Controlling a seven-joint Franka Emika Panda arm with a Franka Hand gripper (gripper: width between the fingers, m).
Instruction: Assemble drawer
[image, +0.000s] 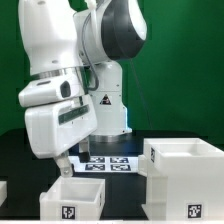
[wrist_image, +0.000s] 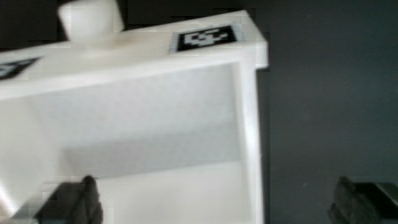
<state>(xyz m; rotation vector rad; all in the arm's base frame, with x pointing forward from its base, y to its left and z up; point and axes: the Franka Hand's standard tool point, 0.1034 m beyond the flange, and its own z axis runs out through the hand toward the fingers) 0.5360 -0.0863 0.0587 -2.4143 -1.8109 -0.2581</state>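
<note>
tray (wrist_image: 160, 58) | below gripper (wrist_image: 217, 200) | jaws spread, seemingly straddling its wall

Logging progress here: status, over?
Gripper open, fingers either side of small tray wall. Housing apart, exterior view's right. Nothing blocking.

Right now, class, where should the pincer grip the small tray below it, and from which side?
Probably one thin side wall of the tray, from straight above: it lies flat, open top up, and the open pincer straddles that wall.
</note>
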